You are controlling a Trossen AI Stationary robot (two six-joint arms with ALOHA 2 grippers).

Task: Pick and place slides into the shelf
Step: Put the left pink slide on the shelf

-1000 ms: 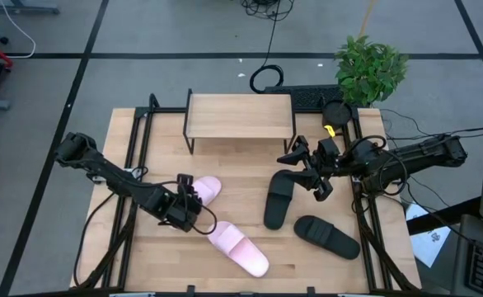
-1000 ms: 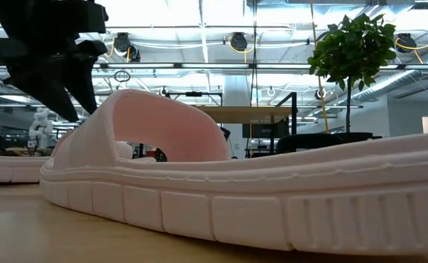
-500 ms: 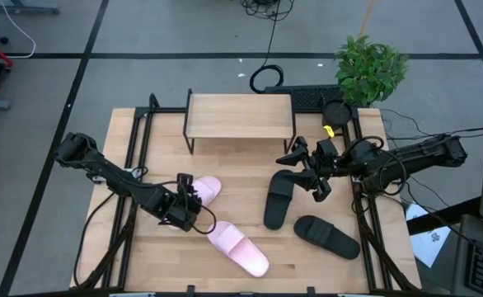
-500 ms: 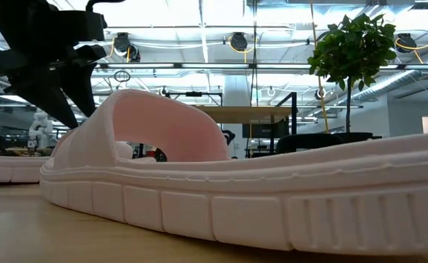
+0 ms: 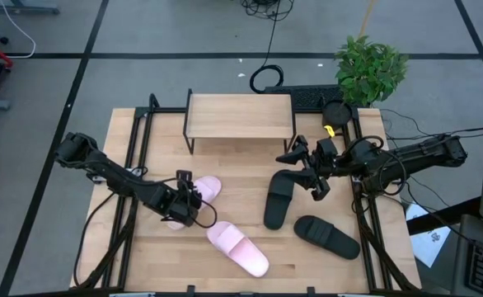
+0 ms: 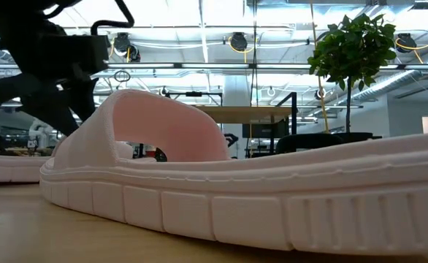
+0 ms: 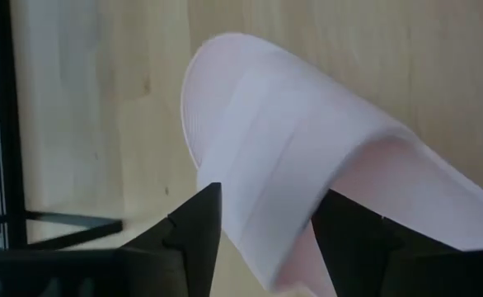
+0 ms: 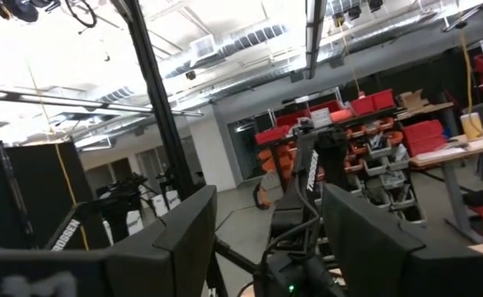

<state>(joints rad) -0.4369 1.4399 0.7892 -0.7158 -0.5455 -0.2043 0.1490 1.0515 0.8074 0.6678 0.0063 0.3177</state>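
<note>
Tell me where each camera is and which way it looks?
High view: above the table, looking straight down; both arms show, left gripper at a pink slide, right gripper over a black slide.
Low view: at tabletop height, looking level across; a pink slide fills it, a dark arm above.
Left wrist view: looking past its fingers at a pink slide.
Right wrist view: faces the room, fingers below.
Shared: high and low views both show the shelf.

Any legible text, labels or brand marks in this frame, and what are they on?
"TROSSEN": white lettering, only partly legible, on the robot's own dark left arm across the table.
Printed white paper sheet beside the table: too small to read.
Nothing else is readable.
</note>
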